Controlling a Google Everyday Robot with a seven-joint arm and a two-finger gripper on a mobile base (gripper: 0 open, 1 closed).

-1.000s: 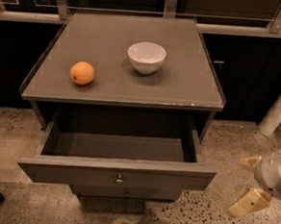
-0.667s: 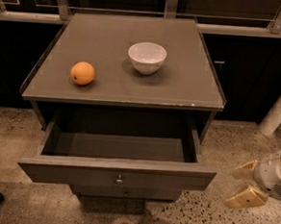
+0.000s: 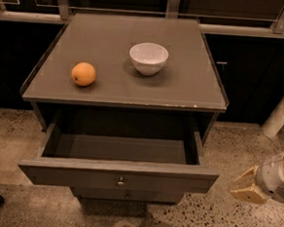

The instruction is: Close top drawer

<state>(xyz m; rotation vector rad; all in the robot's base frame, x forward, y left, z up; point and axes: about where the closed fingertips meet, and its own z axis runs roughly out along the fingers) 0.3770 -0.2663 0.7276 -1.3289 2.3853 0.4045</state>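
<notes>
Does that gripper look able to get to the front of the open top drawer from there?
Probably yes: the gripper hangs just right of the pulled-out top drawer, level with its front, with only floor between them.

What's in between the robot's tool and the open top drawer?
Nothing but floor. In the camera view, only a strip of bare speckled floor separates the tool, low on the right, from the top drawer at its right front corner.
</notes>
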